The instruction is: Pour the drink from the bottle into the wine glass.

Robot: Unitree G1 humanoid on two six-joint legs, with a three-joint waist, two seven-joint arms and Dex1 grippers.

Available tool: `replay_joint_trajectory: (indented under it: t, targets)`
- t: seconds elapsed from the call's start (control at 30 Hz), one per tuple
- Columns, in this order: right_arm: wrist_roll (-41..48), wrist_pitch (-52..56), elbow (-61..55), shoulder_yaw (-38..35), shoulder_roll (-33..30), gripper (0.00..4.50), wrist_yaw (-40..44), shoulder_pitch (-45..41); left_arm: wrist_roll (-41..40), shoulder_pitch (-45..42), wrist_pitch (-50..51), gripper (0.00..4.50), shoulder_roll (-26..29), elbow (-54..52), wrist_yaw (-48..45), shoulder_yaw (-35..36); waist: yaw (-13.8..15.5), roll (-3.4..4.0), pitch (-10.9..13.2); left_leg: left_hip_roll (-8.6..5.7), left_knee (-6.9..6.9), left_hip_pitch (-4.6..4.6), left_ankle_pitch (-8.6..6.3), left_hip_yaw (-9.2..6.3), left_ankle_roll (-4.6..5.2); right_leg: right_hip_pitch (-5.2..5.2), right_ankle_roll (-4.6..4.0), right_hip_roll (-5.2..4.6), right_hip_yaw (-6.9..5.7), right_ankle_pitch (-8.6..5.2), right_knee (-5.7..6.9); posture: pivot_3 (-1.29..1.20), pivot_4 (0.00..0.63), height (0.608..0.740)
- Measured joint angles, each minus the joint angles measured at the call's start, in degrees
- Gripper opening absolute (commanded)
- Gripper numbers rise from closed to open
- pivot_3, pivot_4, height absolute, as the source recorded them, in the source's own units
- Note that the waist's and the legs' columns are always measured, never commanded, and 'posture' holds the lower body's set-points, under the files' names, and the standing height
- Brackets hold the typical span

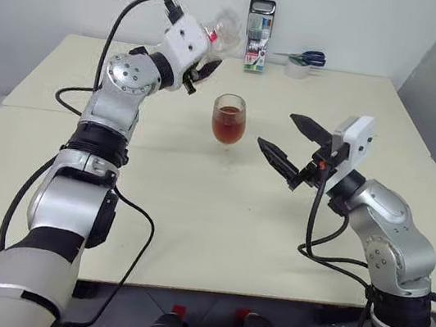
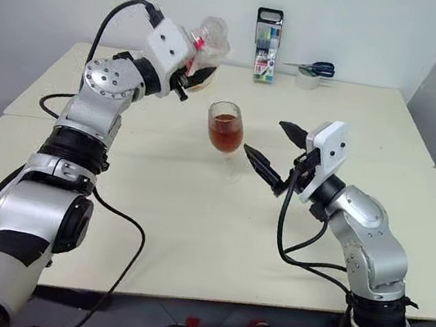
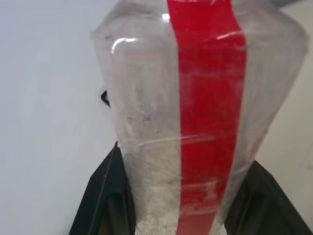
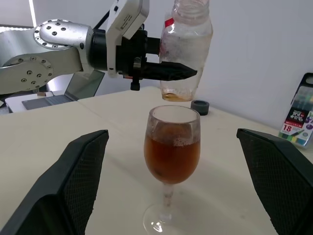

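1. Left eye view, starting at our left: the left gripper (image 1: 204, 68) is clamped on the bottle (image 1: 225, 30), held in the air above and behind the wine glass (image 1: 229, 120). In the right wrist view the bottle stands upright, open-mouthed, with only a thin film of liquid in its base.
2. Centre: the wine glass stands on the table (image 1: 191, 226), about two-thirds full of the drink (image 4: 172, 156). We judge the pouring essentially done.
3. Right: the right gripper (image 1: 292, 142) hovers just beside the glass, its fingers wide apart and holding nothing.
4. Risks as we judge them: the glass is top-heavy on a thin stem, so a nudge from the nearby right fingers could tip it. Swinging the bottle low over the rim could knock it too. Any dregs could drip on the table if the bottle tilts.
5. A small dark cap (image 4: 199, 106) lies on the table behind the glass.
6. Writing: the marker pack (image 1: 258, 35) at the back shows "18" in the right wrist view; we cannot read the rest. The bottle's red band (image 3: 208, 122) carries no legible text.
7. Scissors (image 1: 305, 58) rest on a tape roll (image 1: 299, 69) far right.
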Motion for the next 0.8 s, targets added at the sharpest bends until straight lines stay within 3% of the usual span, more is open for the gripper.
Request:
replay_joint_trajectory:
  t: [0.33,0.57,0.8]
  targets:
    - [4.7,2.4,-7.1,0.6,-7.4,4.5,9.3,6.2,-10.1,17.1,22.2,1.72,-3.5,-17.6,17.2,16.2,-0.1,-0.02,0.0,0.2,0.03,0.05,0.03,0.01,-0.05,0.01,0.0,-0.07,0.04,0.0,0.05,0.0,0.15,0.74]
    - [5.6,2.5,-7.9,1.5,-7.7,4.5,11.3,7.1,-13.4,28.1,22.2,1.72,-3.6,-21.4,18.3,19.6,0.6,-0.11,-0.1,0.2,0.04,0.09,0.07,0.0,-0.13,0.08,-0.01,-0.22,0.01,0.0,0.01,0.0,0.15,0.74]
    - [5.6,2.8,-7.7,2.4,-7.0,4.5,10.6,5.0,-14.4,30.6,15.2,1.72,-3.7,-20.5,16.4,19.4,0.7,-0.17,-0.1,0.15,0.04,0.09,0.07,-0.05,-0.14,0.12,0.0,-0.31,-0.03,0.01,-0.04,0.0,0.15,0.74]
